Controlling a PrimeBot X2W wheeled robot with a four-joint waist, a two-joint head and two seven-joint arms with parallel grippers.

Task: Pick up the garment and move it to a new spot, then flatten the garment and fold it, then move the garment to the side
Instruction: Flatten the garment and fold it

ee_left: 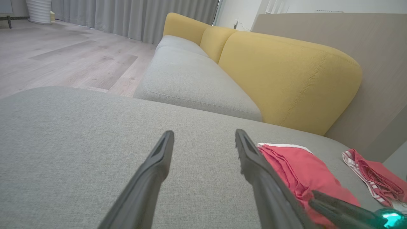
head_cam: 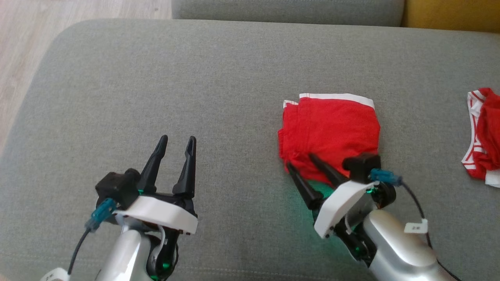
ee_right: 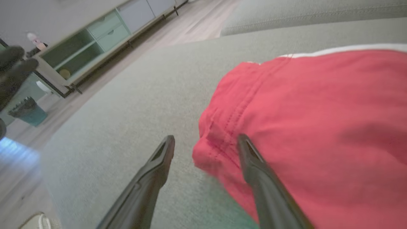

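Observation:
The garment [head_cam: 332, 125], red shorts with a white waistband, lies folded on the grey cushion [head_cam: 234, 78], right of centre. My right gripper [head_cam: 300, 160] stands open at the garment's near left corner; one finger hangs over the cloth and the other beside it above the cushion. In the right wrist view the red corner [ee_right: 318, 127] sits between the spread fingers of that gripper [ee_right: 206, 139]. My left gripper [head_cam: 177, 138] is open above bare cushion, well left of the garment. The left wrist view shows its fingers [ee_left: 204, 133] apart, with the garment [ee_left: 305, 171] to their right.
A second red and white striped garment [head_cam: 484, 132] lies crumpled at the cushion's right edge, and shows as well [ee_left: 372, 171]. A yellow sofa back [ee_left: 286, 76] and another grey seat [ee_left: 190, 82] stand beyond. Wooden floor [head_cam: 23, 47] lies to the left.

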